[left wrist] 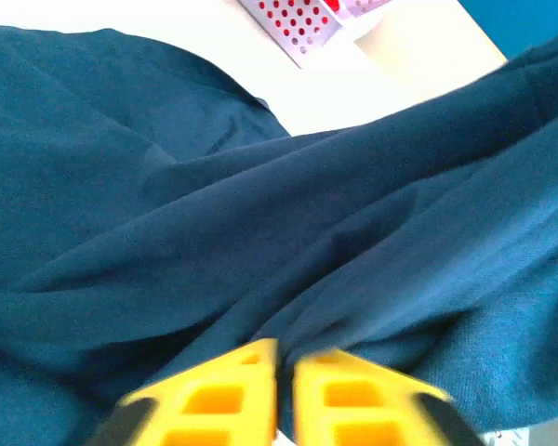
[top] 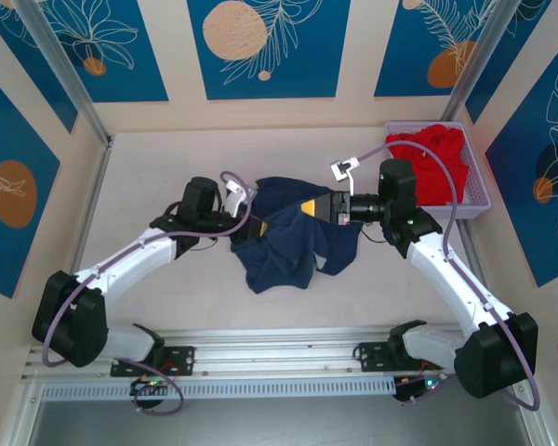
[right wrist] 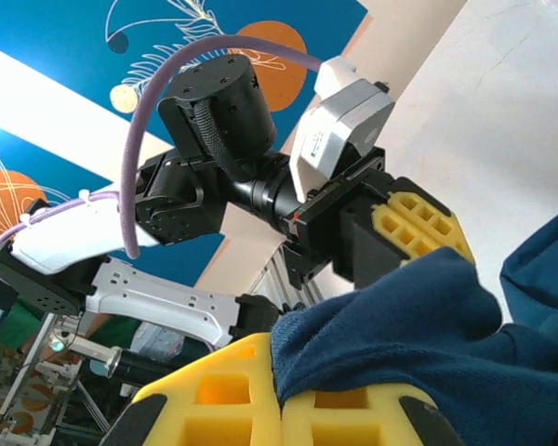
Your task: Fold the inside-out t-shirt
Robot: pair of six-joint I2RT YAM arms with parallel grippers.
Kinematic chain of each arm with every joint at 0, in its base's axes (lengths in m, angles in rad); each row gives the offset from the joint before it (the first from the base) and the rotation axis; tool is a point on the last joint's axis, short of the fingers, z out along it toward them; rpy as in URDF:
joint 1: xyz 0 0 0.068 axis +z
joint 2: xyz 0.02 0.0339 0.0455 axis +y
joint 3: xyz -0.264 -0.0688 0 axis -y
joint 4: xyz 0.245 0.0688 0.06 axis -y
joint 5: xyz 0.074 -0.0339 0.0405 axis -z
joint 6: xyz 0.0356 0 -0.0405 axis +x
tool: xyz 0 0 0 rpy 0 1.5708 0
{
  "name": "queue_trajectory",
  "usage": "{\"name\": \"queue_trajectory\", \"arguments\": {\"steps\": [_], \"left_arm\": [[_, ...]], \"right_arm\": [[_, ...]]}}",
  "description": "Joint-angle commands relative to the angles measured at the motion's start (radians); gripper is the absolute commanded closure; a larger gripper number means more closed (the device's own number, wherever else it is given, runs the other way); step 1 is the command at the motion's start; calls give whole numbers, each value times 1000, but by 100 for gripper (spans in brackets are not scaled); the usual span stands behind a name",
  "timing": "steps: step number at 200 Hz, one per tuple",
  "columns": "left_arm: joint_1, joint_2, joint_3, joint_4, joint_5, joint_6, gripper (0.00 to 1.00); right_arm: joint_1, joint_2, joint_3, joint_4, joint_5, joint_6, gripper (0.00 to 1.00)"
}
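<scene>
Pinching the dark navy-blue cloth t-shirt, heaped mid-table, in the clamped right gripper, likely for spreading; nosing into its left side with the left gripper, grip impossible to tell.

This looks like a robot lab. A left arm and a right arm are bolted to a metal rail at the near edge of a white table. Walls with blue leaf pictures and metal poles box it in.
</scene>
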Motion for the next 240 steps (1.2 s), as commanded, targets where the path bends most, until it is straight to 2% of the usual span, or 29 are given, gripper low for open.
{"name": "queue_trajectory", "arguments": {"steps": [1,32,65,98,114,123,135,165,180,205,217,240], "left_arm": [[-2,-43,-7,29,9,17,68],[-4,-99,-4,34,-79,25,49],[-59,-105,38,23,-39,103,32],[-142,-49,113,-44,-21,213,25],[-155,7,171,-80,-36,232,25],[-156,39,197,-84,-19,234,28],[-158,82,230,-85,30,230,37],[-153,129,276,-62,228,167,85],[-136,103,235,64,361,65,99],[-104,28,144,254,431,-85,100],[-94,-3,124,256,424,-94,100],[-81,-29,112,240,412,-97,100]], "right_arm": [[3,-20,-8,-28,-13,-84,100],[-1,-9,9,-94,-75,-183,100],[-1,4,23,-116,-98,-211,100],[-1,5,26,-113,-108,-212,100],[-1,5,22,-112,-124,-215,100],[-3,1,19,-114,-132,-223,100],[-5,-8,12,-117,-144,-232,100],[-34,-30,-19,-128,-120,-238,100],[-58,-39,-32,-131,-80,-210,100],[-90,-46,-33,-193,20,-189,95],[-96,-46,-26,-233,70,-192,91],[-102,-49,-27,-247,90,-189,86]]}}
